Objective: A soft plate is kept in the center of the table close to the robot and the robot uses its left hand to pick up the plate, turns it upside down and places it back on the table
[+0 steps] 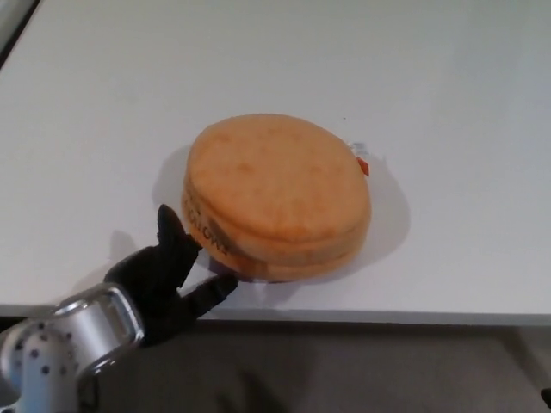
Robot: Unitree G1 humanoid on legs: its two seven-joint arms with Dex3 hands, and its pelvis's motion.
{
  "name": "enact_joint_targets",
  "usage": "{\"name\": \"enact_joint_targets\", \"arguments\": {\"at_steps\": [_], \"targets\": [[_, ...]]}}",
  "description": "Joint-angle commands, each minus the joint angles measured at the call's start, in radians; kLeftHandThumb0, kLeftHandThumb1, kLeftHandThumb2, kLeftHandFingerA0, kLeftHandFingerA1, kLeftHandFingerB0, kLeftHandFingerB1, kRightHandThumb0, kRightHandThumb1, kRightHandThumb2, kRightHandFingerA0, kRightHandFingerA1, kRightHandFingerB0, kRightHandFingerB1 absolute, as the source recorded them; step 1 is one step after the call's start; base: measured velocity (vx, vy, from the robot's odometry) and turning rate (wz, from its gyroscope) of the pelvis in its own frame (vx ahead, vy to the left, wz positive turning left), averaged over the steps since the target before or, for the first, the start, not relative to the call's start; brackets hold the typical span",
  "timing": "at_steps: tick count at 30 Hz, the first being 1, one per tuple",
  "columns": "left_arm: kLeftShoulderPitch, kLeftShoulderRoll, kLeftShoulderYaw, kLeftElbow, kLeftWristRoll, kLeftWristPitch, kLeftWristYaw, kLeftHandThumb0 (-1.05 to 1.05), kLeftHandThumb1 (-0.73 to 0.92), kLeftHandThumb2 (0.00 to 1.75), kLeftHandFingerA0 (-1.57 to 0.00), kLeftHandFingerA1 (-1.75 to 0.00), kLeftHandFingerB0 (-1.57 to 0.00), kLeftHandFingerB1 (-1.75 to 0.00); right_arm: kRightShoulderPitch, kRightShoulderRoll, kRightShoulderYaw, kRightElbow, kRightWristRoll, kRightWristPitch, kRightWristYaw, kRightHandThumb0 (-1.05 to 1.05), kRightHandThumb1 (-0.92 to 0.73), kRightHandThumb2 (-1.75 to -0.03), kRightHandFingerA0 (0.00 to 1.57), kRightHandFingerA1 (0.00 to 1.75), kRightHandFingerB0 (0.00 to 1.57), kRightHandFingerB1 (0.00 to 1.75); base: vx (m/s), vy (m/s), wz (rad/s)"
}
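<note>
The soft orange plate lies on the white table, flat round side up, near the front edge at the centre. A small white and red tag sticks out at its far right side. My left hand is at the plate's front left, black fingers spread apart and holding nothing. One finger points up beside the plate's left rim and another reaches toward its front rim. The silver wrist shows at the lower left. My right hand does not show.
The table's front edge runs just below the plate, with dark floor beneath it. A dark strip borders the table at the top left corner.
</note>
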Motion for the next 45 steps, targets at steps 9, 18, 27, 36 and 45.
{"name": "enact_joint_targets", "arguments": {"at_steps": [9,18,27,36,45], "targets": [[0.252,0.19,-0.026,-0.365,-0.131,0.244,-0.143,-1.04,0.76,1.14,0.0,-0.19,0.0,0.0,0.013,0.002,-0.002,-0.012,0.011,0.021,-0.003,-0.79,-0.89,-0.67,0.58,0.44,0.23,0.35,0.0,0.0,0.0],[0.522,0.617,-0.381,-0.647,0.35,-0.318,-0.294,-0.97,0.75,1.19,-0.01,-0.21,0.0,-0.05,0.012,-0.003,-0.004,-0.002,0.011,0.021,0.001,-0.8,-0.89,-0.67,0.57,0.43,0.23,0.34,0.0,0.0,0.0],[0.87,0.419,-0.259,-0.51,0.503,-0.993,-0.371,-0.92,0.8,1.19,-0.09,-0.15,-0.08,-0.14,0.034,0.016,0.0,0.009,0.013,-0.017,0.002,-0.79,-0.89,-0.67,0.55,0.43,0.24,0.34,0.0,0.0,0.0],[0.976,0.202,-0.118,-0.263,0.359,-1.245,-0.552,-0.85,0.74,1.17,-0.02,-0.43,-0.02,-0.29,0.052,0.019,-0.008,0.022,0.017,-0.069,0.006,-0.79,-0.72,-1.09,0.46,0.55,0.16,0.45,0.0,0.0,0.0],[0.904,0.221,-0.1,-0.031,0.36,-1.244,-0.54,-0.93,0.92,0.7,-0.2,-0.35,-0.18,-0.29,0.072,0.042,-0.034,0.03,0.059,-0.117,0.019,-0.8,-0.86,-0.67,0.56,0.44,0.29,0.31,0.0,0.0,0.0]]}}
